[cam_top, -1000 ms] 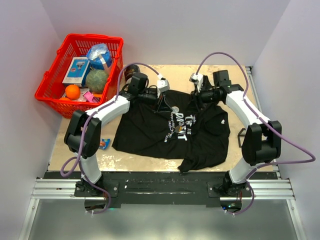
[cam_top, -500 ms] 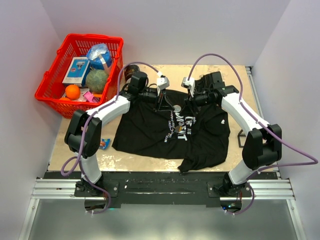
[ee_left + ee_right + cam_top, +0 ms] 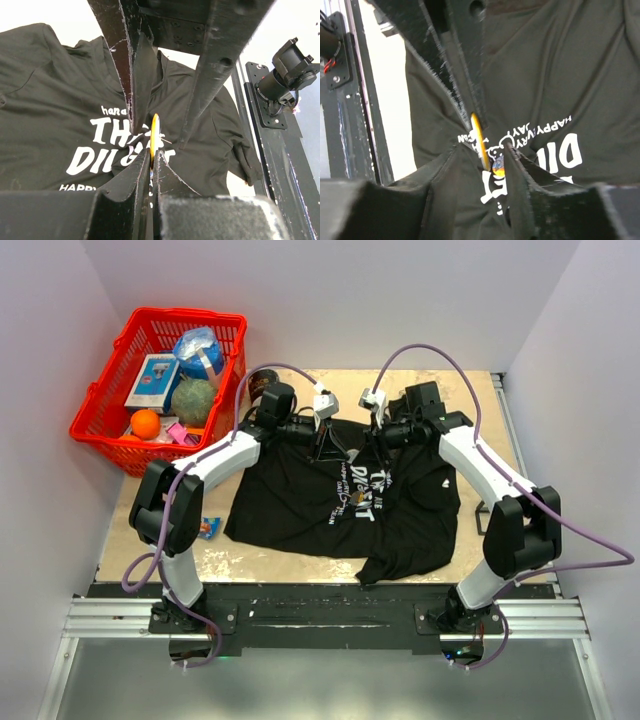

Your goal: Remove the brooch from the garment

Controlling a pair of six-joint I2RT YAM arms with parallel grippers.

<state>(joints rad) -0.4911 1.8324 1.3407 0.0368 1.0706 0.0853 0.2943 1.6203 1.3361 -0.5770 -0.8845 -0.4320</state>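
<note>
The garment [image 3: 300,502], a black T-shirt with white lettering, lies spread on the table. The brooch [image 3: 154,131] is a thin yellow-edged disc seen edge-on, held up in the air above the shirt. My left gripper [image 3: 151,151] is shut on the brooch's lower rim. My right gripper [image 3: 482,146] is open, one finger on each side of the brooch [image 3: 479,134], with a gap on the right. In the top view the left gripper [image 3: 325,447] and right gripper [image 3: 377,445] meet nose to nose over the back end of the chest print.
A red basket [image 3: 188,314] with a ball, an orange and boxes stands at the back left. A small packet [image 3: 208,528] lies by the shirt's left hem. A dark round thing [image 3: 262,383] sits behind the left arm, and a black block [image 3: 483,515] is at the table's right edge.
My right arm has swung left toward the left gripper, its fingers now straddle the brooch, and its jaws have narrowed a little. The left gripper has stayed shut in place.
</note>
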